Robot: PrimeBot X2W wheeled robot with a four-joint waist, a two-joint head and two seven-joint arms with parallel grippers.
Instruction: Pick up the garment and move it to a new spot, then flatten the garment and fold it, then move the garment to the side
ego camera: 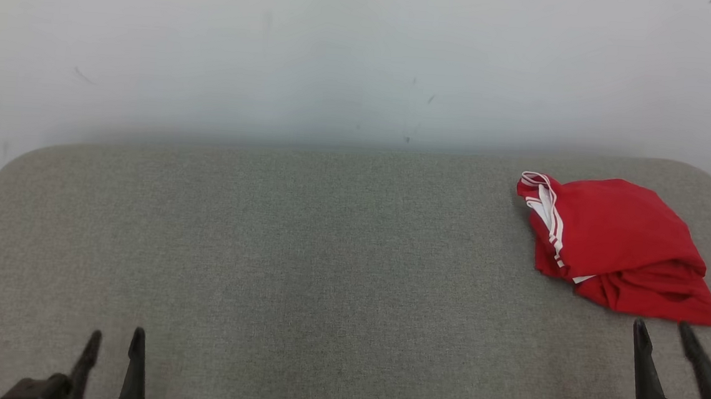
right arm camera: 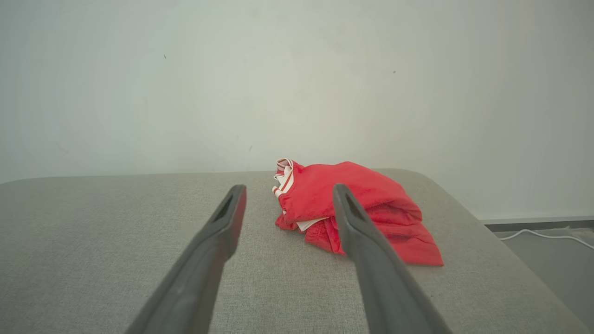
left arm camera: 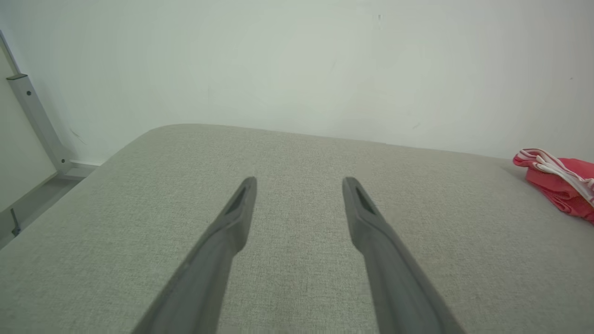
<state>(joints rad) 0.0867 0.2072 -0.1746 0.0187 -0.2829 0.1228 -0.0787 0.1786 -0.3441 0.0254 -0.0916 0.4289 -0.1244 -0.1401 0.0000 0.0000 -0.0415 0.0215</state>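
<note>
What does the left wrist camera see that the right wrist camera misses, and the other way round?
Left wrist, not right: a grey metal post, and the left fingers, spread apart. Right wrist, not left: a white cable on the floor, and the right fingers, spread apart. Both: the red garment, the grey padded surface, the white wall.

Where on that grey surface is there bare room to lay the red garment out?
The middle and left of the grey surface are bare, from the wall down to the left gripper. The far right corner is crowded: the red garment lies bunched there, just beyond the right gripper.
</note>
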